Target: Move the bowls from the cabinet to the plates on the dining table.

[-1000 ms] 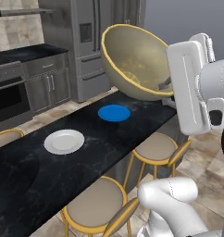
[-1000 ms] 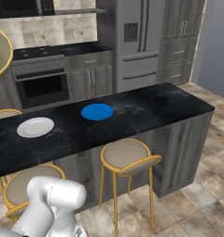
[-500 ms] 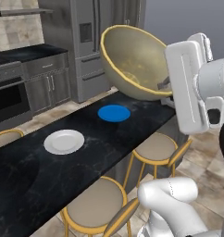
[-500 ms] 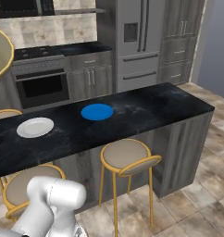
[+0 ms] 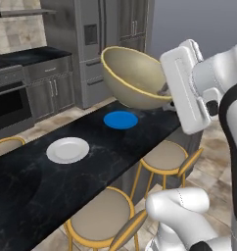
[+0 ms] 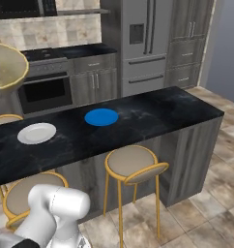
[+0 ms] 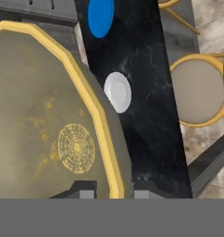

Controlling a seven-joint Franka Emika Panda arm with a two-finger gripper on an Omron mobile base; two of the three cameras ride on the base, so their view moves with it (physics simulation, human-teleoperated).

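— Pincer [image 7: 114,193]: what is it doing?
— Its two dark fingertips [image 7: 85,193] sit either side of the yellow rim of the round tan-olive bowl [image 5: 135,77], pinching it. One bowl, held tilted in the air well short of the far end of the long black white-veined marble dining table [image 5: 52,181], high over the plates.

— Count the rest.
— Two flat round plates on the table top: one white plate [image 5: 67,149], one bright blue plate [image 5: 120,119], well apart. Two round stools with tan seats and yellow metal frames [image 6: 131,162] stand along the near side of the table.

— Anything changed since a second ago?
— Hardly. In the left base view the bowl sits a touch lower and its mouth faces a little more upward. Plates and stools lie as they did.

— And the room?
— Grey drawer units and a built-in oven [image 6: 45,94] under a black worktop along the back wall, a tall steel refrigerator [image 6: 140,41] beside them, pale tiled wall above, beige stone floor tiles [image 6: 206,193].
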